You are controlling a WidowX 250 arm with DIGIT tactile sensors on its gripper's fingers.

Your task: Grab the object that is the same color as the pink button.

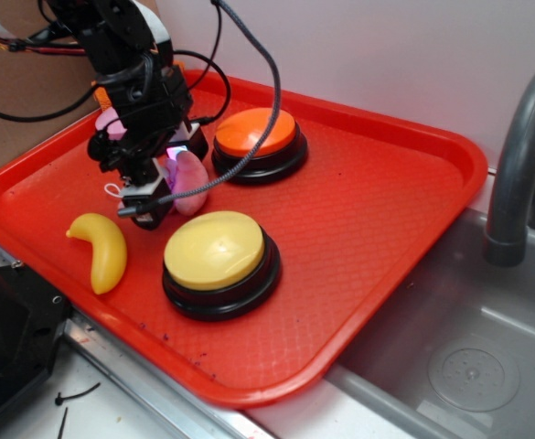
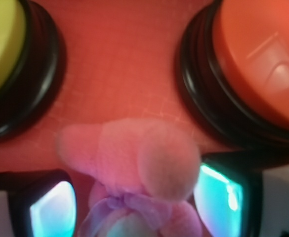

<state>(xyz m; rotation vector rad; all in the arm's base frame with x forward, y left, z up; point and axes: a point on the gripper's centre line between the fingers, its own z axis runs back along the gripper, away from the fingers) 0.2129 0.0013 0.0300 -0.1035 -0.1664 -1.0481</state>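
Observation:
The small pink plush toy [image 1: 192,181] lies on the red tray [image 1: 386,201] between the buttons, with its white loop string at its left. In the wrist view the toy [image 2: 134,158] sits between my two lit pads [image 2: 53,210]; the right pad touches it, and a narrow gap shows at the left pad. My gripper [image 1: 169,186] is down over the toy, jaws apart on either side of it; it also shows in the wrist view [image 2: 134,210]. The pink button [image 1: 111,124] shows only as a pink sliver behind the arm.
An orange-topped button [image 1: 255,135] stands just behind the toy and a larger yellow-topped button [image 1: 214,249] just in front. A yellow plastic banana [image 1: 102,249] lies at the tray's left front. A sink [image 1: 468,366] and grey faucet [image 1: 518,155] are to the right.

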